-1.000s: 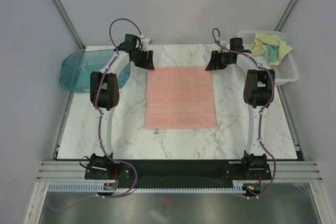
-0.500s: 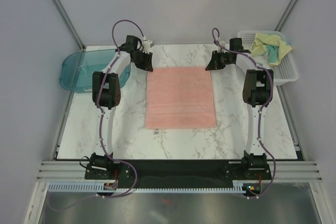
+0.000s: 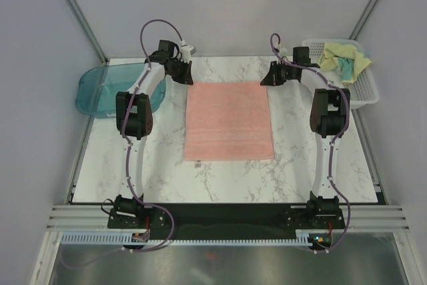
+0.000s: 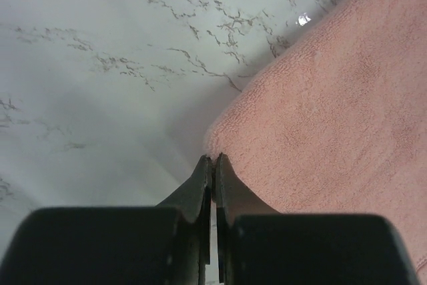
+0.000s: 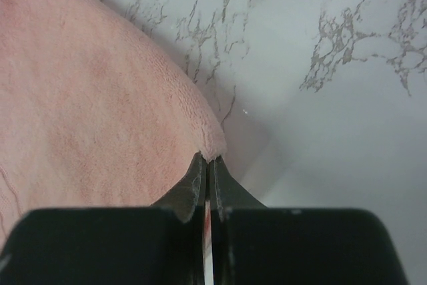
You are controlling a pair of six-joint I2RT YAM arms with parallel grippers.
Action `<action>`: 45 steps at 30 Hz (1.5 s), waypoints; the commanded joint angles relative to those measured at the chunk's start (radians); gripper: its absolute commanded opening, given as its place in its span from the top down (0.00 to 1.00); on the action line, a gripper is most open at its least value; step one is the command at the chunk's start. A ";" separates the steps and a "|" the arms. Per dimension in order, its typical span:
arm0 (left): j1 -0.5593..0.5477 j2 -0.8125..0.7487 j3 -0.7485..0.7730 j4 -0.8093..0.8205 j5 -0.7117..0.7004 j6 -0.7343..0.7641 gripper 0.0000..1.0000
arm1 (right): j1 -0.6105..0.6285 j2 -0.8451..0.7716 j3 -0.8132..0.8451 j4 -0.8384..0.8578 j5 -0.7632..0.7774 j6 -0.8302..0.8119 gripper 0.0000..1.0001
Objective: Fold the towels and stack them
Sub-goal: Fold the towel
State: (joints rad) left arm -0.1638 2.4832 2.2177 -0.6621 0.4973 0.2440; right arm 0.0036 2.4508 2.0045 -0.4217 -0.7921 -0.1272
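A salmon-pink towel point(image 3: 229, 121) lies spread flat in the middle of the marble table. My left gripper point(image 3: 189, 79) is at its far left corner and is shut on that corner. In the left wrist view the jaws point(image 4: 213, 159) meet on the tip of the pink towel point(image 4: 333, 118). My right gripper point(image 3: 265, 81) is at the far right corner. In the right wrist view its jaws point(image 5: 207, 158) pinch the towel point(image 5: 87, 111) corner, which bunches up a little between them. A pale yellow towel with a teal panel point(image 3: 343, 57) lies crumpled in the basket.
A white mesh basket point(image 3: 365, 91) stands at the far right edge of the table. A teal translucent tray point(image 3: 100, 91) sits at the far left, just beside the left arm. Grey walls and frame posts close in the table.
Both grippers have closed from open onto the towel's far corners. They have drawn slightly toward the back, and the towel's far edge has shifted back with them.
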 commanded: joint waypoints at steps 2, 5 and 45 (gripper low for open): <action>-0.008 -0.148 -0.048 0.032 -0.002 0.003 0.98 | 0.003 -0.211 -0.159 0.201 -0.018 -0.029 1.00; -0.011 -0.216 -0.098 0.044 -0.006 0.017 0.98 | 0.003 -0.324 -0.323 0.337 -0.001 -0.037 1.00; -0.137 -0.966 -1.079 0.345 -0.282 -0.107 0.98 | -0.050 -1.179 -1.362 0.765 0.096 0.241 1.00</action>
State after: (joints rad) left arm -0.3008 1.5436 1.1698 -0.3439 0.3019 0.1734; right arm -0.0410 1.3594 0.6632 0.2775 -0.7246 0.0860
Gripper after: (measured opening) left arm 0.037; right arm 0.018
